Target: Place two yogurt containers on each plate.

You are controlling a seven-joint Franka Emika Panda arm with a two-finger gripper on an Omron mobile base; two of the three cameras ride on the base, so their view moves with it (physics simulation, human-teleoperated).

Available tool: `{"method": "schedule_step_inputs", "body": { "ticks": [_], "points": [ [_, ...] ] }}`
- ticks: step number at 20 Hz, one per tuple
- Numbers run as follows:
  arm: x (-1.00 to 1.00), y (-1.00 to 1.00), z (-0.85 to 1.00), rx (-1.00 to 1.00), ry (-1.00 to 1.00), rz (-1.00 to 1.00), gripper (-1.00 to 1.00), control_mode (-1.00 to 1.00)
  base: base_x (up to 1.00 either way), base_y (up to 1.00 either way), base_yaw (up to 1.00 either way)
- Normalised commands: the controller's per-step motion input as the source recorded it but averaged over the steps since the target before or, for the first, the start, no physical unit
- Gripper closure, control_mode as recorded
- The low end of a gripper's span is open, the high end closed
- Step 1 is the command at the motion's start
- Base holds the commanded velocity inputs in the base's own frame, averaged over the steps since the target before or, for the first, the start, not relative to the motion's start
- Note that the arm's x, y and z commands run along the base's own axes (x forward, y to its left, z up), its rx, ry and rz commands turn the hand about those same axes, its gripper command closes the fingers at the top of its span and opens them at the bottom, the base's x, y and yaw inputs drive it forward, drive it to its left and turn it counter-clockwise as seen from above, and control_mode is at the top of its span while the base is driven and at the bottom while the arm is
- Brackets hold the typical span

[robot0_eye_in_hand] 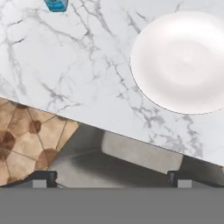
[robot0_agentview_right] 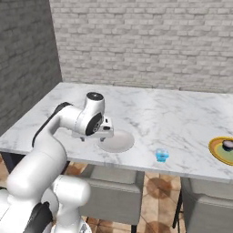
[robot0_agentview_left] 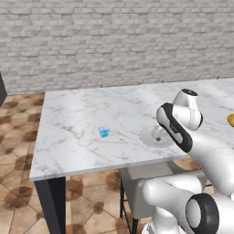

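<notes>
Marble counter (robot0_agentview_left: pixel 82 119) carries everything. The white plate (robot0_eye_in_hand: pixel 183 61) lies bare just beyond the jaws, which stand wide and empty (robot0_eye_in_hand: pixel 111 177). The rimmed plate (robot0_agentview_right: pixel 221 150), well off to one side, seems to hold one dark cup (robot0_agentview_right: pixel 227 145). A blue cup (robot0_agentview_left: pixel 103 132) sits loose on the opposite side. Little looks done.

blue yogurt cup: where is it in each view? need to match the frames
Left base view: blue yogurt cup left of centre on the marble, left of the off-white plate.
Right base view: cup near the front edge, right of the plate.
Hand view: cup at top edge, plate upper right.
Shared landmark: the off-white plate.
</notes>
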Motion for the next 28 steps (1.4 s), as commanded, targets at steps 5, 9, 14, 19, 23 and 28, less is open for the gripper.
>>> {"method": "schedule_step_inputs", "body": {
  "ticks": [5,9,14,19,23,28],
  "points": [
    [0.20,-0.76,0.00,-0.10,0.00,0.00,-1.00,-1.00,0.00,0.00,0.00],
    [0.05,-0.97,0.00,-0.11,-0.04,0.00,-1.00,-1.00,0.00,0.00,0.00],
    [0.03,-1.00,-0.12,-0.07,-0.01,0.00,-1.00,-1.00,0.00,0.00,0.00],
    [0.13,-1.00,-0.22,0.03,0.00,-0.04,-1.00,-1.00,0.00,0.00,0.00],
    [0.35,-0.99,-0.10,0.11,0.00,-0.06,-1.00,-1.00,0.00,0.00,0.00],
    [0.40,-0.81,0.00,0.13,0.03,-0.06,-1.00,-1.00,0.00,0.00,0.00]
  ]
}}
